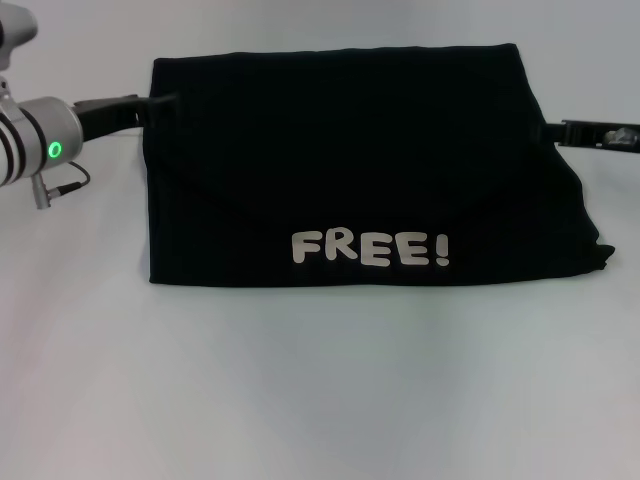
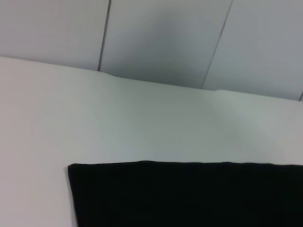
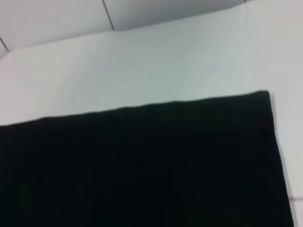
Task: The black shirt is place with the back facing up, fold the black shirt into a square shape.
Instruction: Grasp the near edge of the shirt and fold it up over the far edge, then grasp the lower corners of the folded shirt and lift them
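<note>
The black shirt [image 1: 350,170] lies on the white table [image 1: 320,400], folded into a wide rectangle with its "FREE!" lettering [image 1: 370,248] upward. The left gripper [image 1: 160,103] and right gripper [image 1: 556,131] are at its side edges; whether they grasp cannot be told. Judging by shape, the crosswise fold remains, needing both sides brought inward.

Black shirt [image 3: 142,165] lies flat on white table [image 3: 156,66], one squared corner visible, straight edge running across; pale panelled wall [image 3: 52,19] behind the table.
</note>
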